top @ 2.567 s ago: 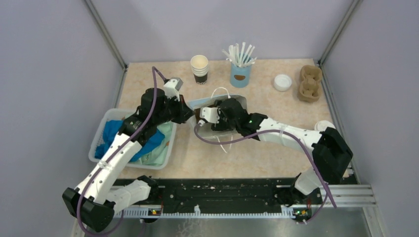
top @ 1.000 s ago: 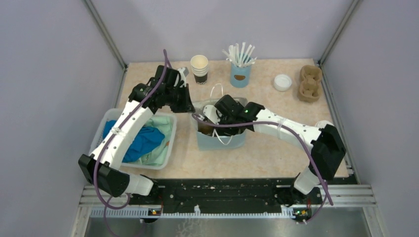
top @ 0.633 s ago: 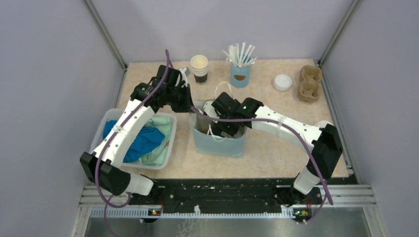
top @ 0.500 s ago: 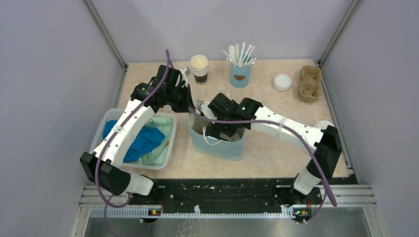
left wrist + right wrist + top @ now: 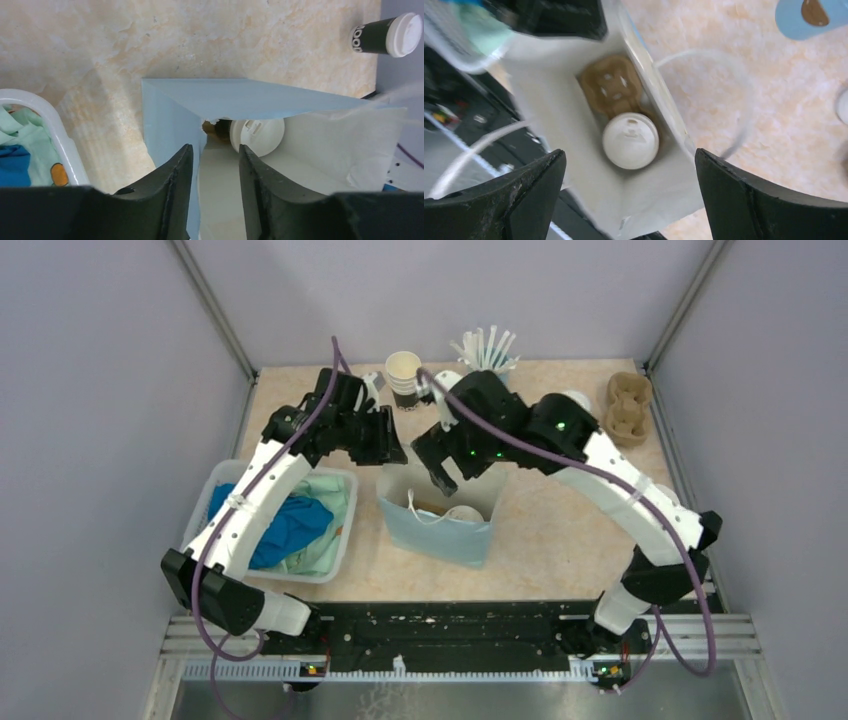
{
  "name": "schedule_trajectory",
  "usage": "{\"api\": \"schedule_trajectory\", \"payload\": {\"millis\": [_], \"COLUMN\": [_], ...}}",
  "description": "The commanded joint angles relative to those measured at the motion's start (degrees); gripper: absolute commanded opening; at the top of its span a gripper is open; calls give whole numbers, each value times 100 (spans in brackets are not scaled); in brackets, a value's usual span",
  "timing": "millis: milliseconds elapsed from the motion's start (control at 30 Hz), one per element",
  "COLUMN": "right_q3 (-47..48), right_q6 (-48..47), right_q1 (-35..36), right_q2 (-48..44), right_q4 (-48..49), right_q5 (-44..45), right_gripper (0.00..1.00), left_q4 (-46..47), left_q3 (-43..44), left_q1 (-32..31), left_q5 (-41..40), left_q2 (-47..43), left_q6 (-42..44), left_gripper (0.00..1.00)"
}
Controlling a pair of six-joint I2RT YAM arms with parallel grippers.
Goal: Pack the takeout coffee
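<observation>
Takeout coffee (image 5: 630, 140) sits upright at the bottom of the light blue paper bag (image 5: 440, 532), with only its round white lid showing from above. The lid has a moulded sip slot and small raised marks, no text we can read. It's at one end of a brown cardboard carrier (image 5: 610, 86) lying in the bag, touching it. Bag is white inside with thin white handles and stands open on the counter (image 5: 540, 550). Left gripper (image 5: 215, 148) is at the bag's corner edge, jaws a little apart, with the blue wall running up between them beside one finger; we see no pinch. Right gripper (image 5: 629, 167) hangs above the bag mouth, jaws wide apart, nothing in them. The only writing we find is white letters on the black side of the stack of lidless cups at the back of the counter, just "oo" legible. Blue cup (image 5: 806, 14) bears a brown emblem, no words. Lidless cups (image 5: 403, 375) at the back, tub (image 5: 310, 576) of cloths left of the bag
</observation>
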Motion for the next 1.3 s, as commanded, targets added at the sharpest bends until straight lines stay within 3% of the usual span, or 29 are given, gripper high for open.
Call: {"api": "schedule_trajectory", "payload": {"millis": [0,100,233,333,433,633,867,1000,1133,1267], "right_q3": [1391,1521,-34,-1485,-2689,-3937,-3804,-3449,-3173,-1986], "right_q6": [1360,2201,3310,3988,4225,4783,4432,4188,3831,3332], "right_q1": [68,64,57,39,-68,-284,-931,-1587,-2003,-2243], "right_q2": [-357,-805,-2118,-3102,-3616,-3955,-3190,-2627,-2038,-1255], "right_q4": [-1010,-1197,-713,-228,573,2118,2609,2756,3211,2441], "right_q5": [-524,-916,-639,-322,-742,-1018,-1431,-1824,-1881,-1749], "right_gripper": [99,99,99,99,99,99,99,99,99,99], "left_q4": [55,-90,-191,-117,12,176,1568,1633,1912,1953], "left_q3": [343,462,77,-422,-816,-1459,-2541,-2403,-2241,-2328], "left_q1": [23,23,20,18,18,11,-68,-254,-836,-1526], "left_q5": [198,394,567,788,879,1354,1959,1919,1679,1379], "left_q2": [-165,-323,-687,-990,-1311,-1787,-2515,-2505,-2432,-2365], "left_q6": [-267,-467,-695,-884,-1036,-1443,-2612,-2751,-2845,-2910], "left_gripper": [50,62,69,70,70,70,69,70,70,71]}}
